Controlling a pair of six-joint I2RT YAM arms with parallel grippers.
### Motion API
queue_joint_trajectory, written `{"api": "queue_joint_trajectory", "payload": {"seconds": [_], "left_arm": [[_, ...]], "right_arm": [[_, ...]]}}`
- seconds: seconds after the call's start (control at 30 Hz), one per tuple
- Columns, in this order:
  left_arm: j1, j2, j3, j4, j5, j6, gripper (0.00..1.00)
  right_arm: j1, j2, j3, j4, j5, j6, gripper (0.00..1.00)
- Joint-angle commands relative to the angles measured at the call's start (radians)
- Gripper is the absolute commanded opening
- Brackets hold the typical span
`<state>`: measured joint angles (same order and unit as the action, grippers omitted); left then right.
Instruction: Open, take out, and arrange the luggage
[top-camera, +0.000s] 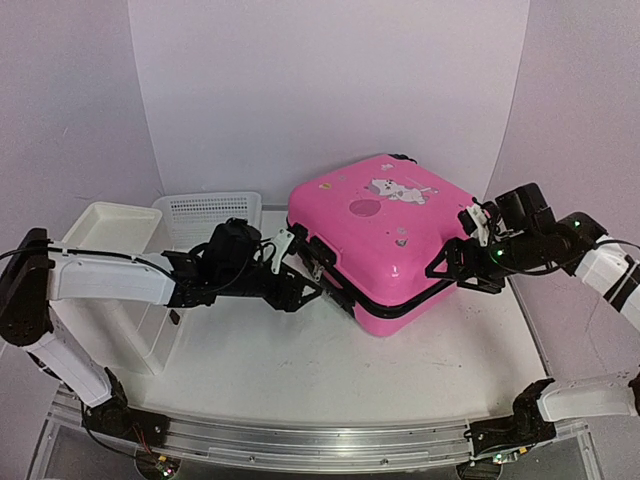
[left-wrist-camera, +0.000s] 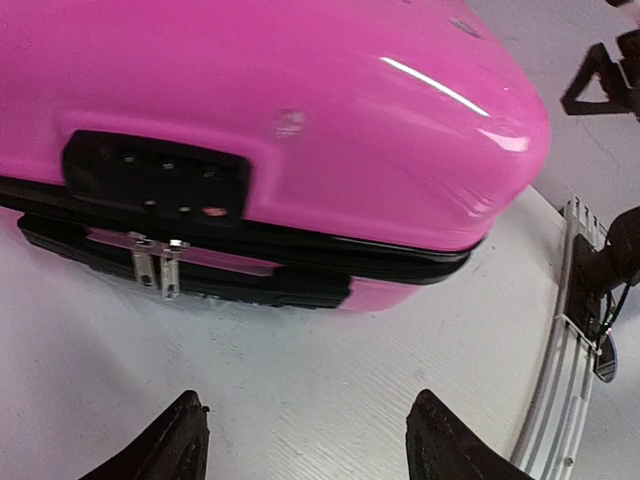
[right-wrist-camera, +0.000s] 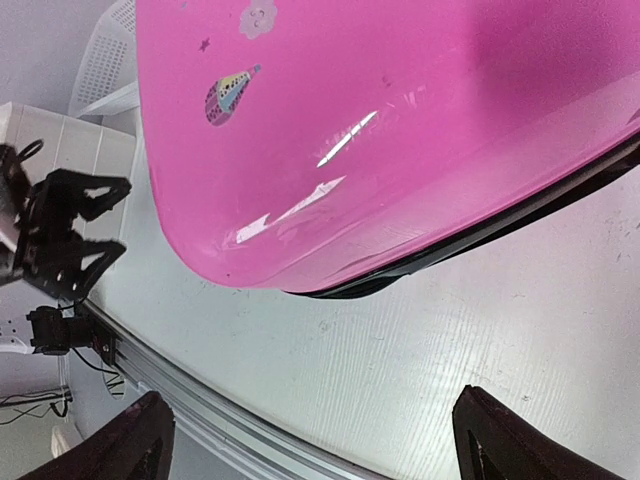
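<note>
The luggage (top-camera: 375, 235) is a glossy pink hard-shell case lying flat and zipped shut in the middle of the white table (top-camera: 300, 370), a black zipper band running round its edge. There's a cartoon kitty sticker (top-camera: 400, 188) on the lid plus a few smaller ones

The top camera gives the full layout: left gripper (top-camera: 308, 284) just beside the case's left face, right gripper (top-camera: 452, 262) up against the right side, with a white mesh basket (top-camera: 212, 212) and a white drawer unit (top-camera: 110, 225) off to the left

The left wrist cam shows what you can't see well from above: the black lock (left-wrist-camera: 155, 175) set into the side, with two little metal zipper pulls (left-wrist-camera: 155, 268) hanging just under it. Left gripper (left-wrist-camera: 310, 445) has its fingers apart, nothing between them, a bit short of the case

The right wrist cam gets the rounded corner of the shell and a small balloon sticker (right-wrist-camera: 228, 97). Right gripper (right-wrist-camera: 320, 440) is spread wide, only bare table between the fingers, not holding anything
</note>
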<state>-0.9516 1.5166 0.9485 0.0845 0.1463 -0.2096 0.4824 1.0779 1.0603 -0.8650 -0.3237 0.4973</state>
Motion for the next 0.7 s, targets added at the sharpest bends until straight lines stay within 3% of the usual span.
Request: {"api": "queue_joint_trajectory", "payload": {"seconds": [0.0, 0.1, 0.23, 0.33, 0.47, 0.67], "left_arm": [[0.074, 0.059, -0.031, 0.211, 0.163, 0.1, 0.67], [0.084, 0.121, -0.057, 0.319, 0.1, 0.135, 0.62], [0.109, 0.224, -0.025, 0.406, 0.155, 0.146, 0.5], [0.131, 0.266, -0.022, 0.472, 0.134, 0.128, 0.49], [0.225, 0.311, -0.038, 0.605, 0.297, 0.061, 0.51], [0.265, 0.39, 0.036, 0.62, 0.477, 0.03, 0.51]], "right_arm": [[-0.002, -0.022, 0.02, -0.032, 0.047, -0.021, 0.98], [-0.002, -0.046, 0.001, -0.032, 0.043, -0.013, 0.98], [-0.002, -0.065, -0.005, -0.037, 0.043, -0.014, 0.98], [-0.002, -0.078, -0.008, -0.048, 0.05, -0.017, 0.98], [-0.002, -0.098, -0.018, -0.052, 0.058, -0.017, 0.98], [-0.002, -0.113, -0.025, -0.061, 0.067, -0.02, 0.98]]}}
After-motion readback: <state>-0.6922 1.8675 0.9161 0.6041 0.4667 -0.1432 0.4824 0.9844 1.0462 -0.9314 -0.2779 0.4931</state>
